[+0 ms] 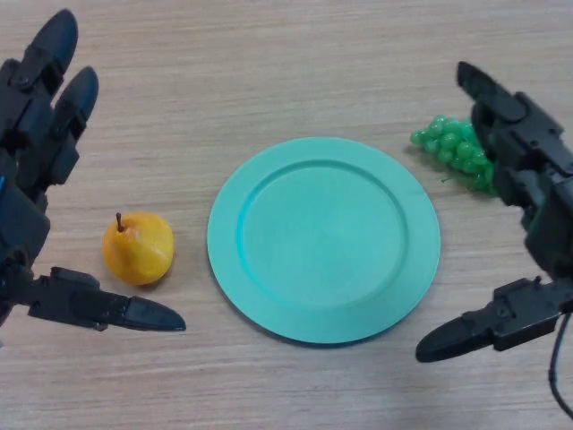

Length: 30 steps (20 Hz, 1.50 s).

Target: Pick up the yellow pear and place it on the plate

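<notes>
I'm looking down on a wooden bench [295,54] that fills the whole head view. The biggest thing on it is a round teal plate [323,239], sitting flat near the middle with nothing on it. My left hand [31,170] comes in along the left edge, spread wide: its fingers [54,63] point up and away from me, and its thumb [125,309] stretches out low toward the plate, holding nothing. My right hand [533,197] mirrors it on the right edge, also wide and empty, with fingers reaching up past the plate's far side and the thumb [474,333] pointing inward just beside the plate's lower right rim. A bunch of green grapes [452,150] lies to the upper right of the plate, partly covered by the right hand's fingers. The yellow pear [137,248] rests on the bench just left of the plate, close to its rim but apart from it, stem pointing away from me. It sits between the left hand's fingers and thumb, just above the thumb, and I can't see any contact.
</notes>
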### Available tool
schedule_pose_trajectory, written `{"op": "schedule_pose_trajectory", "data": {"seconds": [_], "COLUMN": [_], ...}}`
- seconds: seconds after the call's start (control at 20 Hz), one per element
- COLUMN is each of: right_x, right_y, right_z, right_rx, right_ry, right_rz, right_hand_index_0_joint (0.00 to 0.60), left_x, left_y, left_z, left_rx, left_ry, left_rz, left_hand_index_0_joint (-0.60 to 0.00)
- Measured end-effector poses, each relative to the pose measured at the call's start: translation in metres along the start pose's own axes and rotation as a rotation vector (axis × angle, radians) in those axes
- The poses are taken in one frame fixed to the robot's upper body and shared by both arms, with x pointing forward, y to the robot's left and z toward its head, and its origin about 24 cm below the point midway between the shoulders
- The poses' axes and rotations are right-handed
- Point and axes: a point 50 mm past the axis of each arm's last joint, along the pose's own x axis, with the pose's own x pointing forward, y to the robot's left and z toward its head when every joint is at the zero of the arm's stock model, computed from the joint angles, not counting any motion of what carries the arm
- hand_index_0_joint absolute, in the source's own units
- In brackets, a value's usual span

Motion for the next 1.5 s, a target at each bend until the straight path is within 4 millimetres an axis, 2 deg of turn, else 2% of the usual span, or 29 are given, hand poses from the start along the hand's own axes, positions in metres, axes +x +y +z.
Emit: {"op": "schedule_pose_trajectory", "data": {"seconds": [0.1,0.5,0.65,0.8,0.95,1.05,1.15,1.3,1.5], "right_x": [0.003,0.003,0.003,0.003,0.002,0.002,0.0,-0.002,-0.003], "right_y": [-0.004,-0.006,-0.006,-0.007,-0.007,-0.007,-0.007,-0.007,-0.005], "right_z": [0.004,-0.004,-0.006,-0.006,-0.007,-0.011,-0.015,-0.018,-0.018], "right_rx": [-0.012,-0.005,-0.006,-0.006,-0.009,-0.006,-0.001,0.004,0.038], "right_ry": [-0.02,0.015,0.021,0.022,0.014,0.023,0.04,0.051,0.046], "right_rz": [-0.012,-0.019,-0.019,-0.02,-0.021,-0.023,-0.023,-0.024,-0.011], "right_hand_index_0_joint": [0.0,0.0,0.0,0.0,0.0,0.0,0.0,0.0,0.0], "left_x": [0.0,-0.003,0.0,0.003,0.0,-0.001,0.001,0.008,0.012], "left_y": [0.0,0.001,0.01,0.023,0.035,0.039,0.045,0.042,0.028], "left_z": [0.0,-0.005,-0.024,-0.036,-0.074,-0.092,-0.101,-0.114,-0.146], "left_rx": [0.0,0.031,0.084,0.114,0.088,0.075,0.094,0.103,0.121], "left_ry": [0.002,0.033,0.103,0.098,0.199,0.264,0.283,0.276,0.361], "left_rz": [0.0,0.008,0.056,0.147,0.259,0.298,0.323,0.33,0.259], "left_hand_index_0_joint": [0.0,0.0,0.0,0.0,0.0,0.0,0.0,0.0,0.0]}}
